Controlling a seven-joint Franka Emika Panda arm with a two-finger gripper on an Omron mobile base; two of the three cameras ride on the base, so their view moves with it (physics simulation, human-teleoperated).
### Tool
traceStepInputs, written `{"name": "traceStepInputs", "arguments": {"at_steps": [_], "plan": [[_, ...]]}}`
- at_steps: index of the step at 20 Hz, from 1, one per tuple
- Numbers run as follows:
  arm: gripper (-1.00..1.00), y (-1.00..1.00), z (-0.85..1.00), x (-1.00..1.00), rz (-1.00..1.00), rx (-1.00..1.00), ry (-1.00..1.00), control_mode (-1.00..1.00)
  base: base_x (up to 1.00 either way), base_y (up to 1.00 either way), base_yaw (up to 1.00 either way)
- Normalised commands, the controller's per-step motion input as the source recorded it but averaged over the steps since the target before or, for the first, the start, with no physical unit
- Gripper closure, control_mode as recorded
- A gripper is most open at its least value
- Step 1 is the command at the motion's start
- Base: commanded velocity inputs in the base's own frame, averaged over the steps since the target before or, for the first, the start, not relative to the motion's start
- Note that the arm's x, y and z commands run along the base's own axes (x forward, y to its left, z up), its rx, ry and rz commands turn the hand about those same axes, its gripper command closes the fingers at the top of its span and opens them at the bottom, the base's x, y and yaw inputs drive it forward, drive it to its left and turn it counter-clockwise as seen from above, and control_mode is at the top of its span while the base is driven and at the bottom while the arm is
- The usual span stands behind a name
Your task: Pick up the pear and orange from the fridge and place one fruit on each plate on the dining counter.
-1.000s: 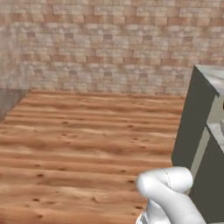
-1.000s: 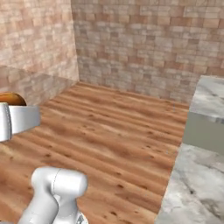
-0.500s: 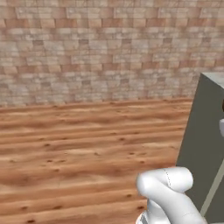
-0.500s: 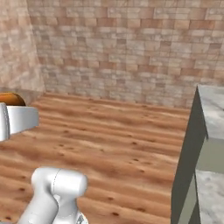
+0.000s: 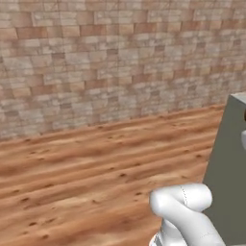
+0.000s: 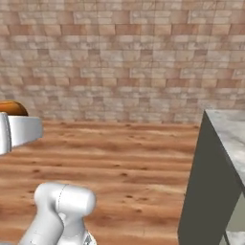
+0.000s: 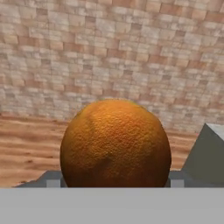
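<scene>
Pincer [image 7: 114, 181] seen clamped on the round, pebbly-skinned orange shading to brown [image 7: 115, 143], jaws held fairly wide apart by the fruit's girth, one grey finger tip [image 7: 51, 179] showing low at each side of it in the hand view. Orange carried in the air, well above the brown wooden plank floor [image 5: 72, 182], with the pale brick wall [image 6: 124, 57] behind. In the right base view, just a sliver of the same orange [image 6: 13, 108] glimpsed at the left edge, above a white part of the arm. To the right, long olive-grey-sided table with grey-white marbled top [image 6: 229, 139], probably the dining counter, though little of the top visible. In the left base view, table's plain side [image 5: 229, 173] at the right edge.
</scene>
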Motion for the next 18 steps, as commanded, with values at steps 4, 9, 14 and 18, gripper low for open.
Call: {"name": "traceStepInputs", "arguments": {"at_steps": [4,9,14,18], "plan": [[1.00,0.00,0.00,0.00,0.00,0.00,0.00,1.00,0.97,0.38,-0.43],[1.00,0.00,0.00,0.00,0.00,0.00,0.00,1.00,0.97,0.34,-0.44],[1.00,0.00,0.00,0.00,0.00,0.00,0.00,1.00,0.94,0.34,-0.44],[1.00,0.00,0.00,0.00,0.00,0.00,0.00,1.00,0.92,0.42,-0.46]]}}
